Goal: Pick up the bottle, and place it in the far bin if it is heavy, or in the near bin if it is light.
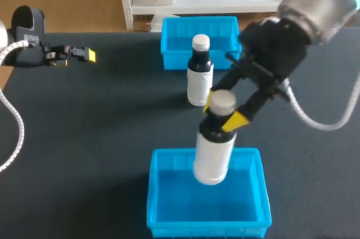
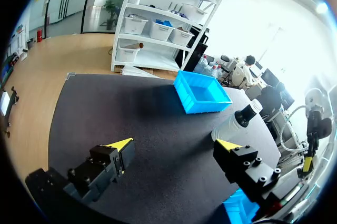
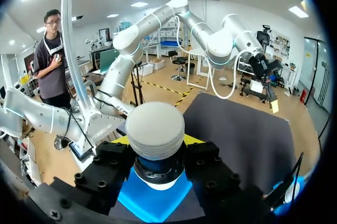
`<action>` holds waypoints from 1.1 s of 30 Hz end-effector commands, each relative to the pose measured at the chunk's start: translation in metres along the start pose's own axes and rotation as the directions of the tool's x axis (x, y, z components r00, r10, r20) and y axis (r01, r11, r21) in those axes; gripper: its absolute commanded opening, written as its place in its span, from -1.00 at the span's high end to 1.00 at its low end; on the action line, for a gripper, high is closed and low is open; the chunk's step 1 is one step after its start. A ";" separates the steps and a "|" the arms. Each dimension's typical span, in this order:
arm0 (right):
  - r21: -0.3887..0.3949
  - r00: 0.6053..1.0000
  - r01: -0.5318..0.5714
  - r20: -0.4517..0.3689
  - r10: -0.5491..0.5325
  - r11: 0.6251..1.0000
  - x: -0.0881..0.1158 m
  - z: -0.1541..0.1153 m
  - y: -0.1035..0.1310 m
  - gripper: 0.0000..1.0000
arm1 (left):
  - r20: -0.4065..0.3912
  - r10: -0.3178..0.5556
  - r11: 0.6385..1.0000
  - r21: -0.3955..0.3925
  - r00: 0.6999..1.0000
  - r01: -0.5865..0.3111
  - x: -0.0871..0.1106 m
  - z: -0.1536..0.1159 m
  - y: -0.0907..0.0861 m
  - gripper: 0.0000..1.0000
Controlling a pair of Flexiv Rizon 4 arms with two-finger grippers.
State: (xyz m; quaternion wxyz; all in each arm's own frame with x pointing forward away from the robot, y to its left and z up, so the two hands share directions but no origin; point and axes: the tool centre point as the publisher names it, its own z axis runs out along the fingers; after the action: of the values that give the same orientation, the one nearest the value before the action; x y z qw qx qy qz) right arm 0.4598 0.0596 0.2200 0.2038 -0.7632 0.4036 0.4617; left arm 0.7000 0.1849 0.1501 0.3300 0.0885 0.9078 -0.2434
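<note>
Our right hand (image 1: 224, 114) grips the bottle (image 1: 214, 159) above the near bin (image 1: 155, 216) — our left hand (image 1: 88, 55) gapes wide, well apart from that bin.

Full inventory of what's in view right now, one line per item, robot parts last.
held bottle: 1, white body, dark neck, pale cap; in the right gripper, over the near bin
standing bottle: 1, white body, dark neck, white cap; upright on the table, just in front of the far bin
far bin: 1, blue; far middle of the table, nothing seen in it
near bin: 1, blue; near middle of the table, nothing resting in it
table: 1, black surface
left gripper: 1, black with yellow tips; open, far left of the table, holding nothing
right gripper: 1, black with yellow tips; shut on the held bottle's neck
</note>
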 end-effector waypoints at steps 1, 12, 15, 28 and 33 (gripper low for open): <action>-0.074 1.000 0.013 0.014 -0.012 0.997 0.005 0.018 -0.018 1.00 | 0.000 0.000 1.000 0.000 1.000 0.000 0.000 0.000 0.000 -1.00; -0.097 1.000 0.029 0.011 -0.028 0.995 0.016 0.052 -0.037 1.00 | 0.000 0.000 1.000 0.000 1.000 0.000 0.000 0.000 0.000 -1.00; -0.098 1.000 0.026 0.013 -0.024 0.995 0.022 0.059 -0.039 1.00 | 0.000 0.000 1.000 0.000 1.000 0.000 0.000 0.000 0.000 -1.00; -0.075 1.000 0.007 -0.030 -0.010 0.997 0.041 0.078 -0.033 1.00 | 0.000 0.000 1.000 0.000 1.000 0.000 0.000 0.000 0.000 -1.00; -0.069 0.999 0.013 -0.045 -0.016 0.998 0.047 0.082 -0.035 1.00 | 0.000 0.000 1.000 0.000 1.000 0.000 0.000 0.000 0.000 -1.00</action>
State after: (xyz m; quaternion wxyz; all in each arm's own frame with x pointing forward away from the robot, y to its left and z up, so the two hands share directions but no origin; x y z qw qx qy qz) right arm 0.4583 0.1156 0.1378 0.1696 -0.7823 0.3847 0.4597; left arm 0.7000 0.1850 0.1500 0.3300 0.0885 0.9078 -0.2433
